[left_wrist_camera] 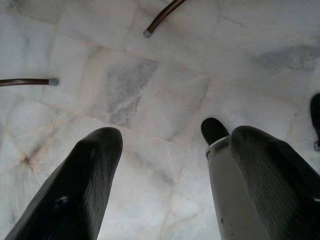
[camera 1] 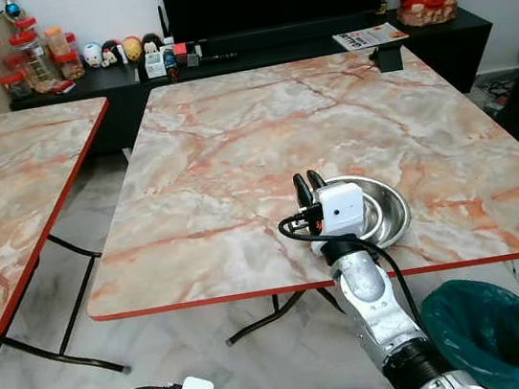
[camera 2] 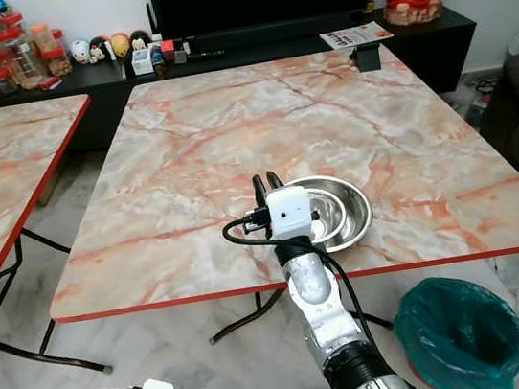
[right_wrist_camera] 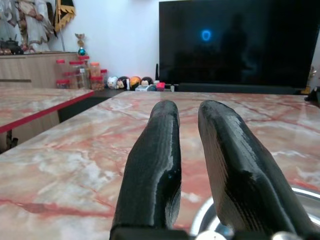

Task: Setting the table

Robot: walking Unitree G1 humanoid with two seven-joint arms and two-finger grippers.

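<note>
Right claw (camera 1: 308, 184) hovers empty, fingers nearly together, just beside steel bowl (camera 1: 386, 211) on counter (camera 1: 234, 150); bowl looks placed, next likely retract. Left claw (left_wrist_camera: 170, 150) spread, idle over floor.

The right arm (camera 1: 377, 308) is ribbed silver metal with a white camera box (camera 1: 341, 208), looped black cable (camera 1: 294, 231) and textured black fingers (right_wrist_camera: 155, 165).

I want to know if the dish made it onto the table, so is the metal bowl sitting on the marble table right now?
Yes, the metal bowl rests on the marble table near its front edge, beside the right gripper.
</note>
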